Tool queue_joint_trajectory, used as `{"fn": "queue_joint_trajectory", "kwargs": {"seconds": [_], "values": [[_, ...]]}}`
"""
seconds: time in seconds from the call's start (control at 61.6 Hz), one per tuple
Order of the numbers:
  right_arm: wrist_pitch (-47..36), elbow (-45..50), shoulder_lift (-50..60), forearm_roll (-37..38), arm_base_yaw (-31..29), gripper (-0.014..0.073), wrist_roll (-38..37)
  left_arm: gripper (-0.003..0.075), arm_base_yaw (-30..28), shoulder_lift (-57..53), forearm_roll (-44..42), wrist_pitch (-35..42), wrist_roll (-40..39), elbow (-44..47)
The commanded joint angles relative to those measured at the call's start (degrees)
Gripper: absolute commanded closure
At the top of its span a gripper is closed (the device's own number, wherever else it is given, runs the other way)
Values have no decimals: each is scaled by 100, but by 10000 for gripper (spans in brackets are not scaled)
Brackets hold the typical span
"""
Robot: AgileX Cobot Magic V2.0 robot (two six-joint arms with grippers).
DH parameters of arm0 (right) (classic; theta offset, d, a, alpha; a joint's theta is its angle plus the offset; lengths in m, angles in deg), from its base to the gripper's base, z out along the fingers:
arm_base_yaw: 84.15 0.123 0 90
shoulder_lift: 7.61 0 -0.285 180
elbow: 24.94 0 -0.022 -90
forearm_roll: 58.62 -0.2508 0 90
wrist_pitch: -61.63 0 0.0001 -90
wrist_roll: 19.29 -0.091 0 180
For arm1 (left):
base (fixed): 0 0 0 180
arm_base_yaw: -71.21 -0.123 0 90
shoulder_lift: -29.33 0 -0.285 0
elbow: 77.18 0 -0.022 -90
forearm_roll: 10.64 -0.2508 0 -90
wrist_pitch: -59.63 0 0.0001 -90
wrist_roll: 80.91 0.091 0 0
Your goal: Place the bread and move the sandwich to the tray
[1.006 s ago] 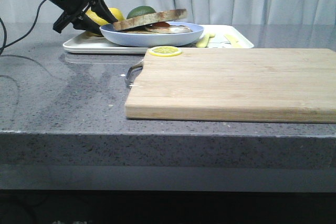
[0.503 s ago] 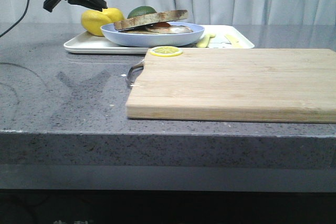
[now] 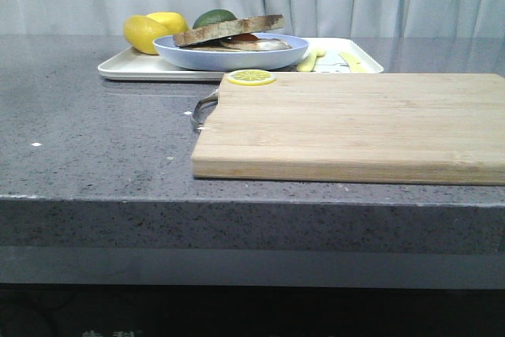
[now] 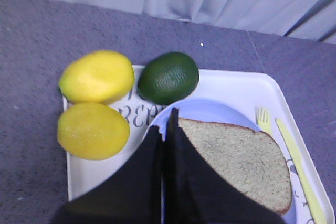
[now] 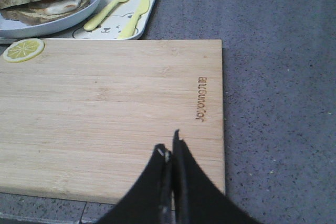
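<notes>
We note that the left arm, seen half a second ago above the far left corner, has left the front view. The left gripper (image 4: 167, 129) is pressed closed on nothing, hanging over the round pale blue plate (image 3: 290, 51); the right gripper (image 5: 170, 153), likewise closed and empty, hangs over the smooth bamboo cutting board (image 3: 355, 124). The sandwich (image 3: 230, 35) — coarse, brown-crusted bread (image 4: 236, 161) topping a fried egg — lies on the plate, which rests in the glossy cream tray (image 3: 126, 69) toward the worktop's far edge, beside two lemons (image 4: 94, 103) and a dark avocado (image 4: 168, 77).
</notes>
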Motion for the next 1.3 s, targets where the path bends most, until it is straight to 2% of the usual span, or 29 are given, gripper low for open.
{"fn": "queue_joint_trajectory", "kwargs": {"seconds": [0.0, 0.276, 0.47, 0.843, 1.103, 1.281], "values": [[-432, -151, -17, -37, 21, 654, 37, 741, 187, -870, -263, 62, -10, 286], [-432, -151, -17, -37, 21, 654, 37, 741, 692, -2603, -1994, 143, 192, 3322], [-432, -151, -17, -37, 21, 654, 37, 741, 654, -3880, -2487, 555, 90, 5169], [-432, -151, -17, -37, 21, 654, 37, 741, 229, -7008, -2642, 2588, -44, 9364], [-432, -151, -17, -37, 21, 654, 37, 741, 215, -9315, -2642, 4399, -33, 11840], [-432, -151, -17, -37, 21, 654, 37, 741, 208, -10975, -2668, 5074, -33, 13160]]}}
